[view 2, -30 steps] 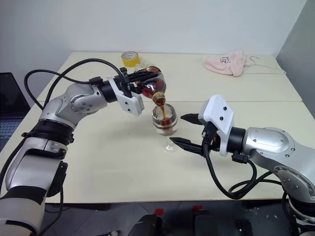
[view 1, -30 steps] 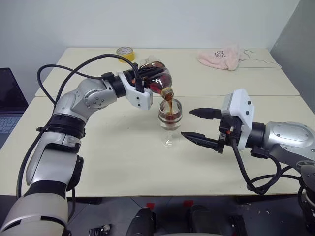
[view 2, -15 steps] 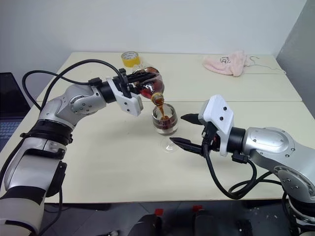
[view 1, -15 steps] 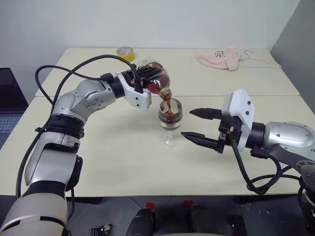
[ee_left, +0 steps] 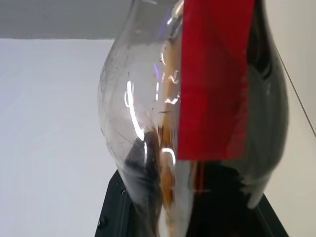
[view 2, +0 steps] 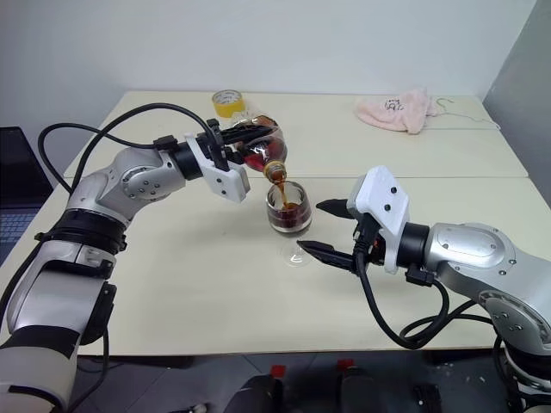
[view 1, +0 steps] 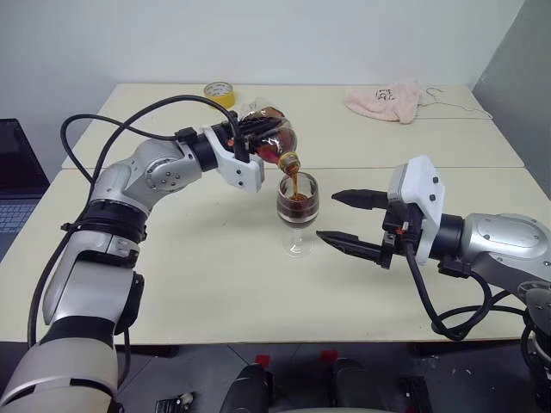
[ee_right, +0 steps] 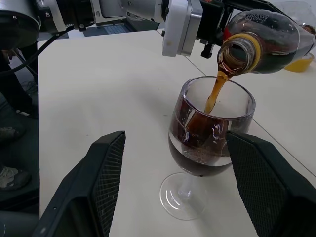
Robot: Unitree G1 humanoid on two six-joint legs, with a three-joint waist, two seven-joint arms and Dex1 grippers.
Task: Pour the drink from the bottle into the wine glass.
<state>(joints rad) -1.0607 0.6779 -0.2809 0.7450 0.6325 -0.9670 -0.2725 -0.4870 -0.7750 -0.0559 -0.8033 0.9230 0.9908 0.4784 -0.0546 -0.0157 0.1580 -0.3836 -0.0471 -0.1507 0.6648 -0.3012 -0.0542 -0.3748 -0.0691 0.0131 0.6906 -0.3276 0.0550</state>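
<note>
My left gripper is shut on the bottle, a squat clear one with a red label. The bottle is tipped on its side with its uncapped mouth over the wine glass. A thin stream of the drink, dark brown, runs into the bowl, which is partly full. The glass stands upright on the table. My right gripper is open just to the right of the glass, its fingers pointing at it with nothing between them.
A yellow tape roll lies at the far side of the table behind the bottle. A pink cloth and a wire hanger are at the far right. A laptop sits off the table's left edge.
The drink keeps running and its level in the glass has risen slightly. Neither arm has moved.
</note>
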